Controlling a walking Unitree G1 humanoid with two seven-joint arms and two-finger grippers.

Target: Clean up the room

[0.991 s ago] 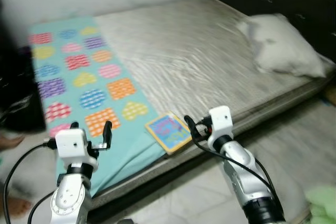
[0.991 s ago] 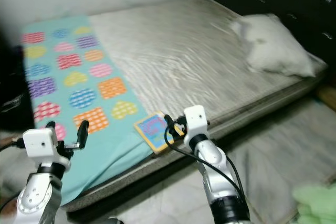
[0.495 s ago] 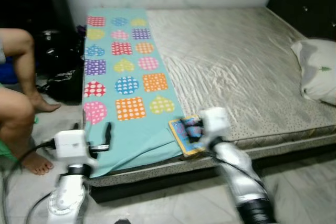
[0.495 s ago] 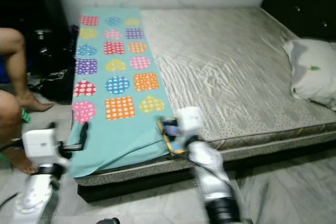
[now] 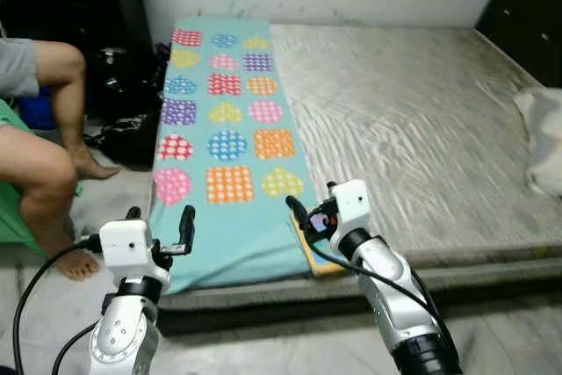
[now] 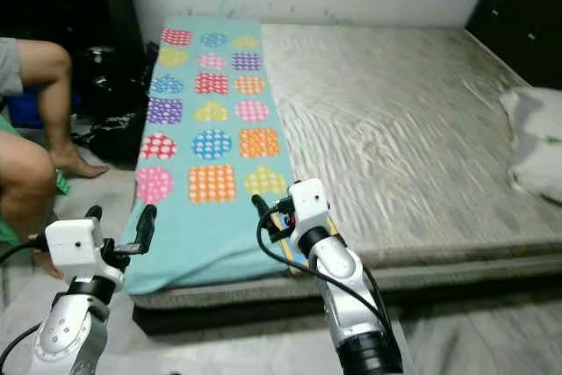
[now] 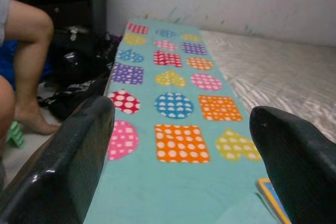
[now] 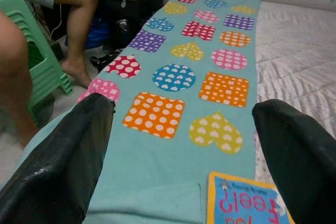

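Observation:
A turquoise blanket (image 5: pixel 230 129) with colourful dotted shapes lies along the left side of the bed. At the bed's front edge a blue book with a yellow border (image 8: pixel 244 204) rests beside the blanket's corner. My right gripper (image 5: pixel 313 203) hovers open just above and in front of that book, hiding most of it in the eye views. My left gripper (image 5: pixel 160 219) is open too, held in front of the blanket's front left corner with nothing between its fingers.
A bare grey mattress (image 5: pixel 421 120) fills the right of the bed, with a white pillow (image 5: pixel 546 142) at its right edge. A person (image 5: pixel 39 142) sits on a green stool (image 8: pixel 38 69) to the left. Black bags (image 5: pixel 118 125) lie on the floor by the bed.
The camera has swung left, so the person has come into view and the pillow has slid to the right edge. Both grippers stay open; the right one still hangs over the book.

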